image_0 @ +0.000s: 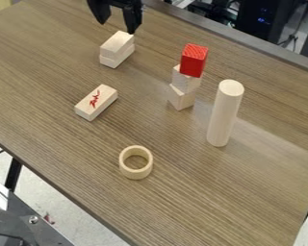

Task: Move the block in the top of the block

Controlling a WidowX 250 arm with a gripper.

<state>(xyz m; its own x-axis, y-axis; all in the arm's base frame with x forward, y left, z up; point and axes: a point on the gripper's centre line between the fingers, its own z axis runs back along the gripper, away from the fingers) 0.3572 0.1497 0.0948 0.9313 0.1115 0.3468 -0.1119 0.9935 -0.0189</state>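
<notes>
The black gripper [121, 25] hangs at the top edge, left of centre, open, its two fingers apart with nothing between them. Just below it, two pale wooden blocks lie stacked flat, the upper block [117, 43] on the lower block [119, 59]. A single wooden block [96, 102] with a red marking lies flat on the table, nearer the camera and to the left. Right of centre, a red block [194, 60] tops a small tower, resting on a pale block [186, 79] above another pale block [181, 97].
A tall wooden cylinder [225, 113] stands upright to the right of the tower. A wooden ring [136, 162] sits toward the near side of the brown table [201, 202]. Dark equipment [263, 18] stands beyond the table's far edge.
</notes>
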